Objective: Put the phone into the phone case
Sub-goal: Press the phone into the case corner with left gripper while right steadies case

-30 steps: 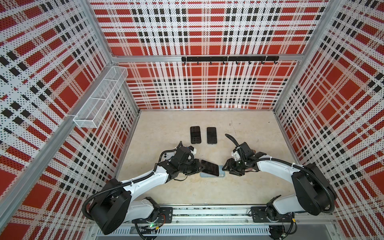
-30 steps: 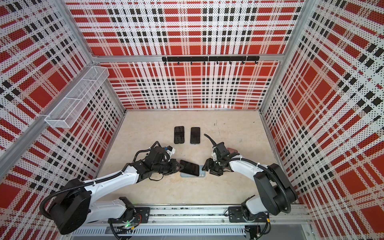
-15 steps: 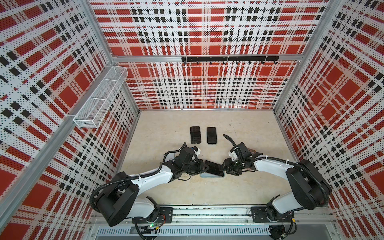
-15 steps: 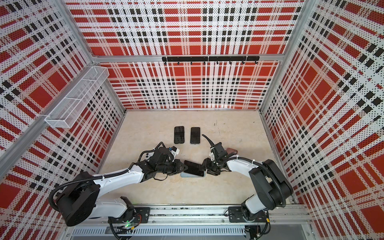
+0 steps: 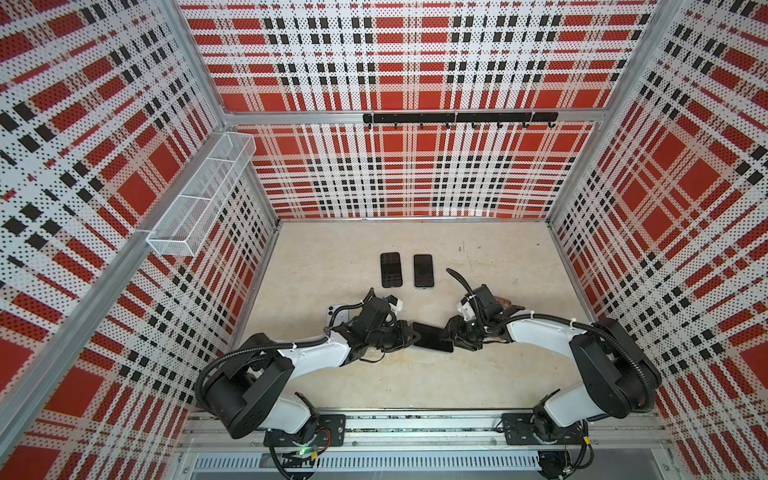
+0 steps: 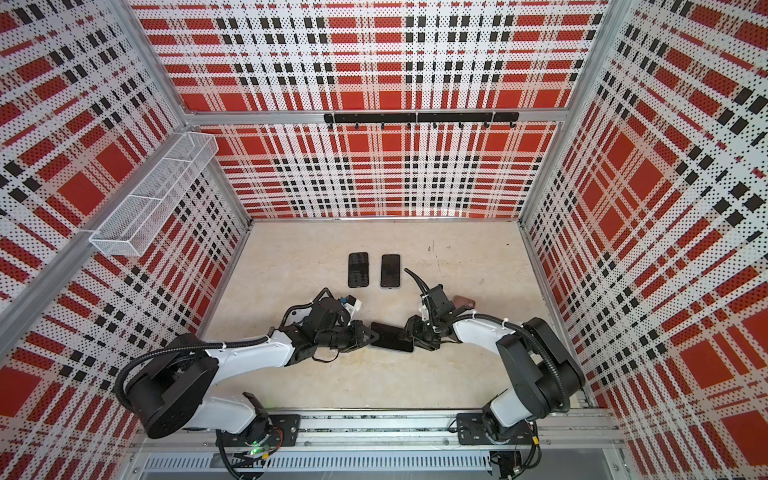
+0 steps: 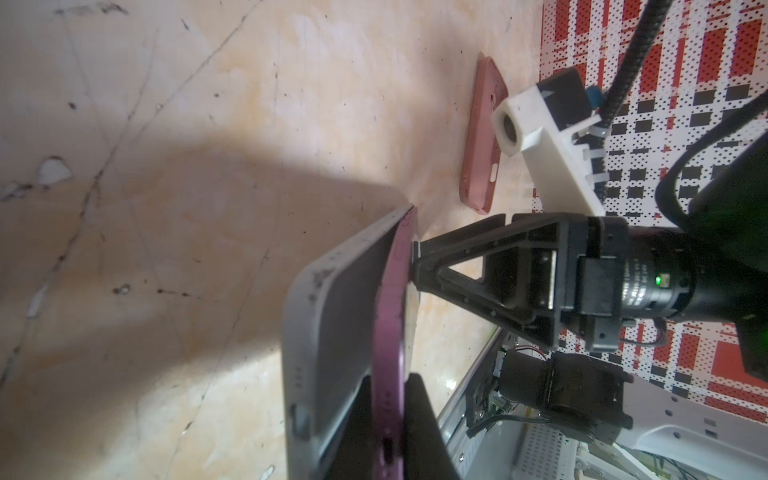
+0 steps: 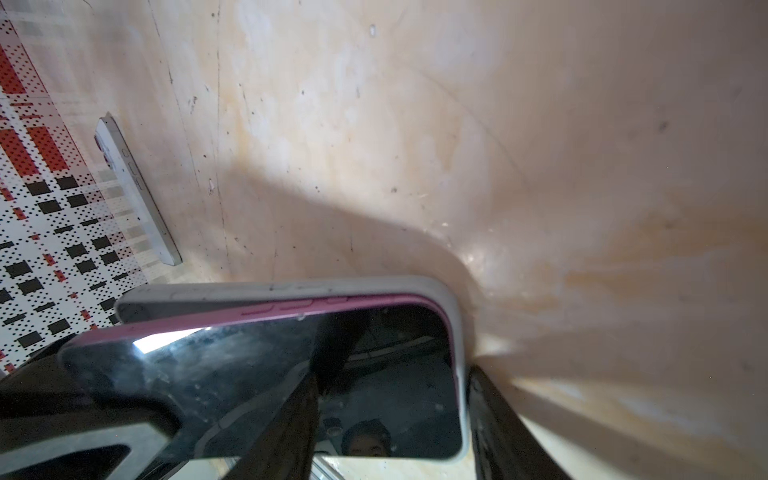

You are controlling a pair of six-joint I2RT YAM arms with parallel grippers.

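**Insertion step, part done.** The phone (image 5: 434,337) lies at the middle of the table (image 5: 374,386), between the two arms, over the grey case (image 7: 316,291).

The left gripper (image 5: 408,338) is clamped tight on one end of the phone. In the left wrist view its fingers (image 7: 419,419) pinch the purple frame, one on the screen side and one on the back. The back one lies between phone and case.

The right gripper (image 5: 452,338) meets the opposite end with jaws about half apart. One finger (image 8: 145,419) lies over the screen and the other (image 8: 498,432) stands just outside the case's end wall. This looks like a brace, and no pinch is evident.

In the right wrist view the phone's corner at that end sits inside the case rim. Along the long edge the pink frame climbs clear of the rim toward the left gripper, so the phone is tilted — one end in, one end raised.

**Next move, as judged.** Lower the held end into the case and press until the rim closes over the frame, while the right gripper keeps the case from sliding. The left finger under the phone probably has to slip out first, or that end cannot seat.

The spare phones (image 5: 390,269) near the back wall and the pink case (image 7: 482,137) beside the right arm take no part.
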